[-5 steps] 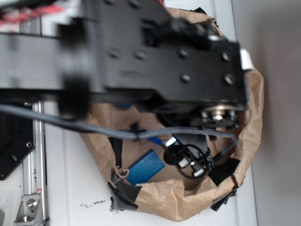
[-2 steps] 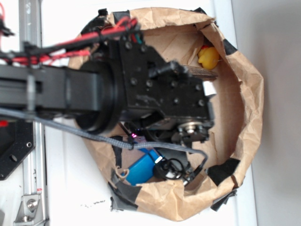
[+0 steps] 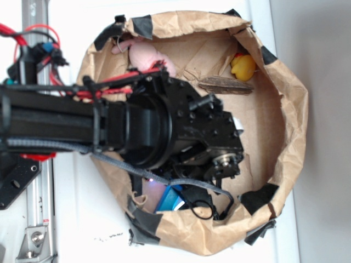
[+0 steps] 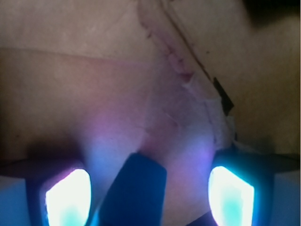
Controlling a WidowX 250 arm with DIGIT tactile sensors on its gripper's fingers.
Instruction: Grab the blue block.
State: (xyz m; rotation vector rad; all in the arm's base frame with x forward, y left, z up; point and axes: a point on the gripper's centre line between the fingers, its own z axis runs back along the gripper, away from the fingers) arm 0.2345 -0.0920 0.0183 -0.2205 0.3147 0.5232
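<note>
Paper bag [image 3: 285,137] walls ring the workspace, with the black arm [image 3: 82,126] reaching in from nine o'clock toward the centre. Beneath its wrist, the blue block [image 3: 167,200] lies flat on the bag floor near the six o'clock rim. In the wrist view the gripper [image 4: 150,193] stands released, lit fingertips [image 4: 68,195] wide apart, the block's corner [image 4: 136,188] between them but nearer the left one. Good practice would be shifting slightly to centre the slab, lowering fully, then closing across its narrow width.

A robot lab: aluminium rail [image 3: 34,219], taped paper bin [image 3: 290,109].
</note>
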